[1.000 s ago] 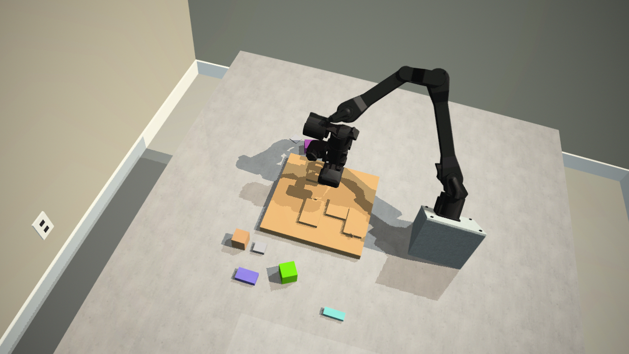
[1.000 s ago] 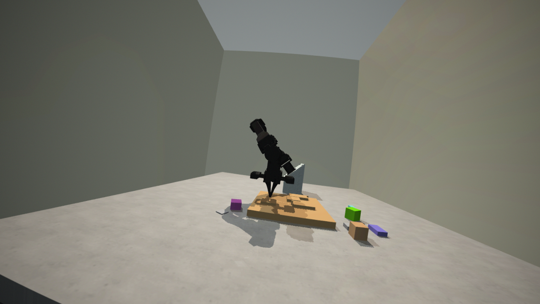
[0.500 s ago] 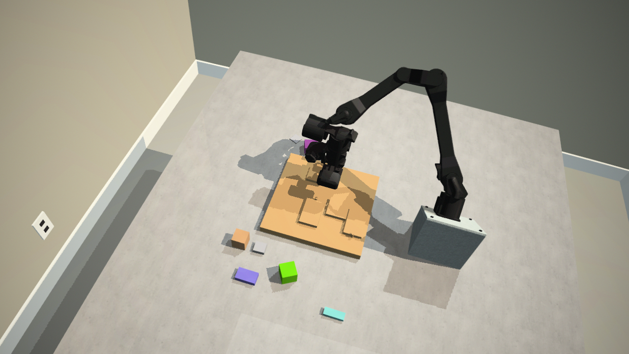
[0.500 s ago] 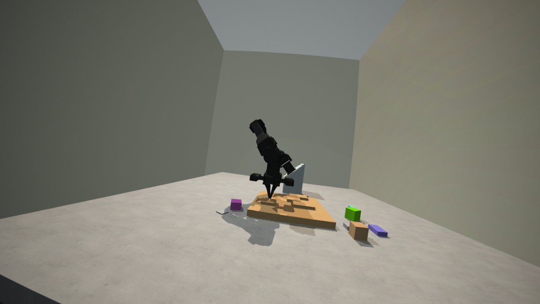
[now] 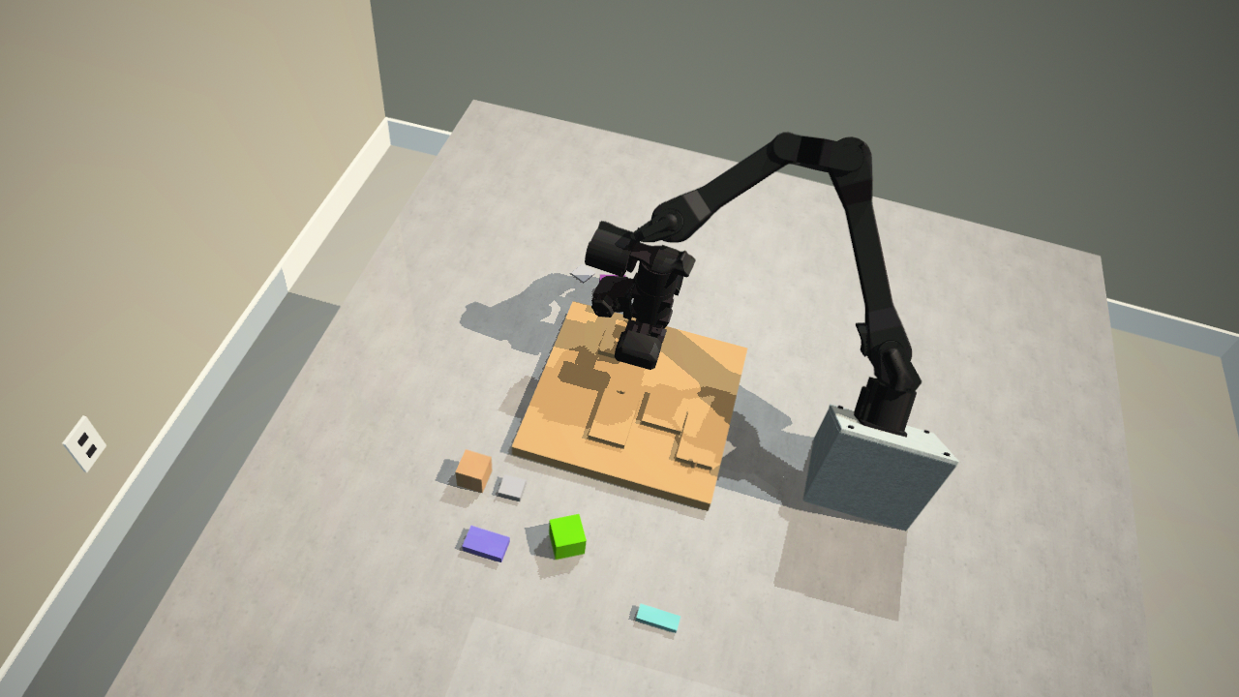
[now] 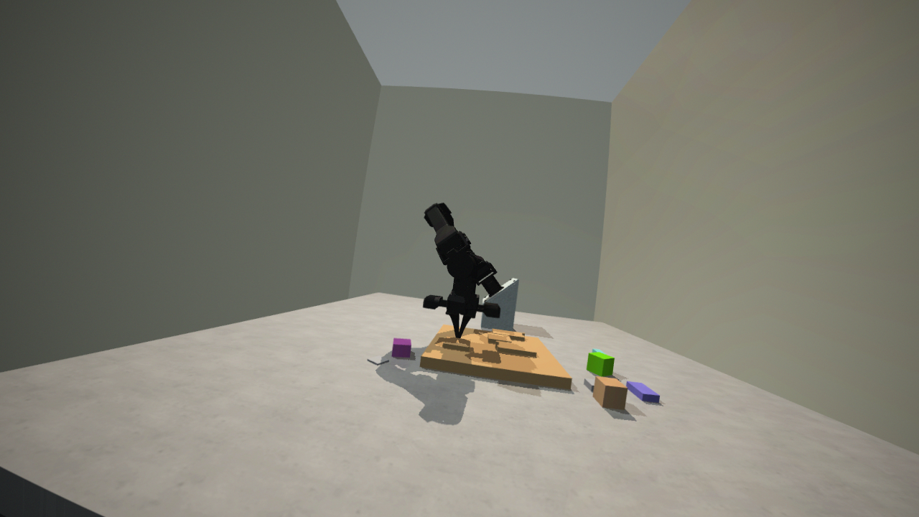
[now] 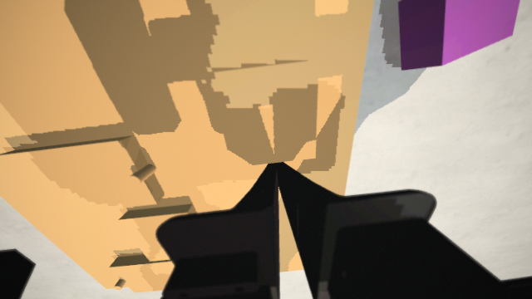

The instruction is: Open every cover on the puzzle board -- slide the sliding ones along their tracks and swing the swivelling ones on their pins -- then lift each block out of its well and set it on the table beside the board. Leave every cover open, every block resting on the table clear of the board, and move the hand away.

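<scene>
My gripper [image 6: 458, 336] [image 7: 275, 165] is shut and empty, its tips low over the puzzle board [image 5: 544, 424] [image 6: 495, 375] [image 7: 353, 83] beside a raised cover [image 6: 456, 345]; contact is unclear. A long cover [image 5: 615, 420] [image 6: 518, 350] [image 7: 75, 174] and two smaller covers lie farther along the board. On the table stand an orange block [image 5: 473, 469] [image 6: 610, 392], a grey block [image 5: 511, 487], a violet block [image 5: 486, 543] [image 6: 642, 391], a green block [image 5: 568, 535] [image 6: 600, 363], a cyan block [image 5: 657, 617] and a magenta block [image 6: 401, 347] [image 7: 478, 33].
The arm's base block [image 5: 875, 476] [image 6: 502, 311] stands beside the board. A thin grey piece [image 6: 378, 362] lies near the magenta block. The arm hides part of the board and most of the magenta block in the top view, and its shadows cross the board.
</scene>
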### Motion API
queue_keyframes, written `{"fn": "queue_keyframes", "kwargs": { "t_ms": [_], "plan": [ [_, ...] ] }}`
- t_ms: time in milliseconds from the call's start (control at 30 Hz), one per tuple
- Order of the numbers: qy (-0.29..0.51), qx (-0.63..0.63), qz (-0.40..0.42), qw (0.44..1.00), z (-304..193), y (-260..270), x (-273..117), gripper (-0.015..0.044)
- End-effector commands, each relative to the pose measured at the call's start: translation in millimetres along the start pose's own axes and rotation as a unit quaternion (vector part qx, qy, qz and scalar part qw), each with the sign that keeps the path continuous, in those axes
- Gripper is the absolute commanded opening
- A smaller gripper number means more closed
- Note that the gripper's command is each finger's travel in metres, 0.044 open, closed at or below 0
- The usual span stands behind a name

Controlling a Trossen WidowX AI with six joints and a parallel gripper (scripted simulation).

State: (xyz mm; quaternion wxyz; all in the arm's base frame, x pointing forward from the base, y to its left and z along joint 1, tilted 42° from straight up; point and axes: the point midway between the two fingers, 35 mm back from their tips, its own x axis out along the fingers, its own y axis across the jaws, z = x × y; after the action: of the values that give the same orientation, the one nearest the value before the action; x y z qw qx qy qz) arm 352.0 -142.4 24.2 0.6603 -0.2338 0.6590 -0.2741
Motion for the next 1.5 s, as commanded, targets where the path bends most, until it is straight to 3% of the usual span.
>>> {"fn": "queue_keyframes", "kwargs": {
  "t_ms": [0, 1467],
  "plan": [
    [0.001, -0.001, -0.002, 1.0, 4.3, 0.0, 0.5, 0.0],
    [-0.001, 0.0, -0.002, 1.0, 48.7, -0.7, 0.4, 0.0]
  ]
}}
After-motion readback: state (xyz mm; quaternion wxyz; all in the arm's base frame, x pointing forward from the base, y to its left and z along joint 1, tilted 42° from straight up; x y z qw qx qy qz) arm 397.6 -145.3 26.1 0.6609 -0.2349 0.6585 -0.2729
